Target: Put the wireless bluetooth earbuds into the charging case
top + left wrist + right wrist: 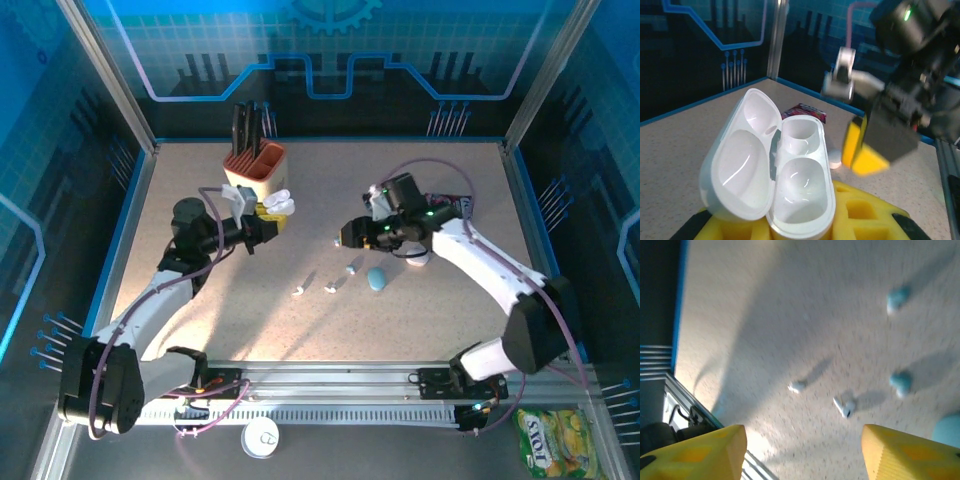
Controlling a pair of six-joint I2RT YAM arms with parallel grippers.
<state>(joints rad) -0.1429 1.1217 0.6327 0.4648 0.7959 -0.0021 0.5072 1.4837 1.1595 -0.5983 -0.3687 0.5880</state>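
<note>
In your left wrist view the case (775,185) ran off the bottom edge and hid part of a red packet (807,111) behind it. The right gripper (875,142) there was smeared by blur. In your right wrist view the table (765,315) was soft all over: the buds (844,407) were too blurred to tell stem from head, and a blue object (949,432) was clipped by the right edge. From above they were too small to tell how they lay.
</note>
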